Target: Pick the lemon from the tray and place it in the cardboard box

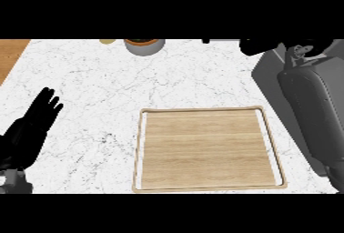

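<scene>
The left hand (30, 128) shows at the left edge over the white marble counter (101, 82), with its fingers (47, 102) straight, pointing up and lying close beside one another. It is flat and relaxed, holding nothing and touching no object. The right forearm (310, 109) runs up the right side of the view, well past the tray (201, 109), and ends in the right hand (265, 45) at the far right corner of the counter. That hand is only a dark shape cut by the top edge, so I cannot tell whether it is spread or closed, or whether anything sits inside it. The tray lies flat on the counter in the lower middle, a light wooden board with a thin raised rim, and only bare wood shows inside the rim. The lemon I cannot place with any certainty. A small yellowish thing (107, 41) peeks in at the far edge, just left of a grey pot (144, 47), but it is too cropped to name. A strip of brown wood (12, 54) borders the counter at the top left, well apart from both hands.
</scene>
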You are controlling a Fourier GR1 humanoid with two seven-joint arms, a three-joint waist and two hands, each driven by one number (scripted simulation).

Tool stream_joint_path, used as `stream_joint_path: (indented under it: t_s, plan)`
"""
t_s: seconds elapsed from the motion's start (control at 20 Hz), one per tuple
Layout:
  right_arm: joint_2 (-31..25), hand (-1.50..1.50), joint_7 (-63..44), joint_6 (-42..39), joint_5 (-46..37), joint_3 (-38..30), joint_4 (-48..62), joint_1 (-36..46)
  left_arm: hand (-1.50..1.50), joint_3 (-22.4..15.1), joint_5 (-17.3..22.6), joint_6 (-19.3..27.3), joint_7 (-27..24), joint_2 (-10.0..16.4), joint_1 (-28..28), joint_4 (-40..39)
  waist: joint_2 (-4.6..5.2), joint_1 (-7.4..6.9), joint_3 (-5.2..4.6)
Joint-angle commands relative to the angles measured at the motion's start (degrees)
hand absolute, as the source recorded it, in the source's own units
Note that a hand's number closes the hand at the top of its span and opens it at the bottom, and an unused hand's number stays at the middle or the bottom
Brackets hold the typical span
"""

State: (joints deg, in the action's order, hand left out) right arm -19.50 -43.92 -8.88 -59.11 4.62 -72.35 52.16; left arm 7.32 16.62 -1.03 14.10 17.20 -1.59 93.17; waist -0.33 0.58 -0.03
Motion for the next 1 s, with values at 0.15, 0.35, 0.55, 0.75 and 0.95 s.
stream_joint_path:
  t_s: [0.15,0.35,0.55,0.75,0.95]
  plan:
    - [-5.1,1.5,-2.3,2.4,-2.9,-6.1,0.2,-0.6,0.0,-0.3,-0.3,0.4,1.9,-0.9,-0.5,1.6,0.37,-1.01,0.05]
    - [-10.2,1.5,2.3,-2.1,-0.5,-9.6,1.6,1.0,0.0,-0.3,0.7,-0.5,4.5,-0.9,1.9,6.2,0.34,-1.28,0.04]
    - [-10.7,1.5,5.0,-1.5,-0.9,-10.0,3.8,-1.2,0.0,1.0,-0.5,-3.0,-3.2,-2.0,0.7,-1.9,0.4,-1.0,0.01]
    - [-12.5,1.5,13.3,6.6,-1.5,-11.8,10.1,-3.6,0.0,-0.3,-2.9,0.9,2.6,-2.2,-2.4,1.6,0.48,-1.1,0.05]
    - [-13.5,1.5,19.8,11.1,0.1,-14.6,18.7,-3.3,0.0,2.5,-0.1,-4.3,-1.1,-0.5,-1.8,-2.8,0.61,-1.38,0.04]
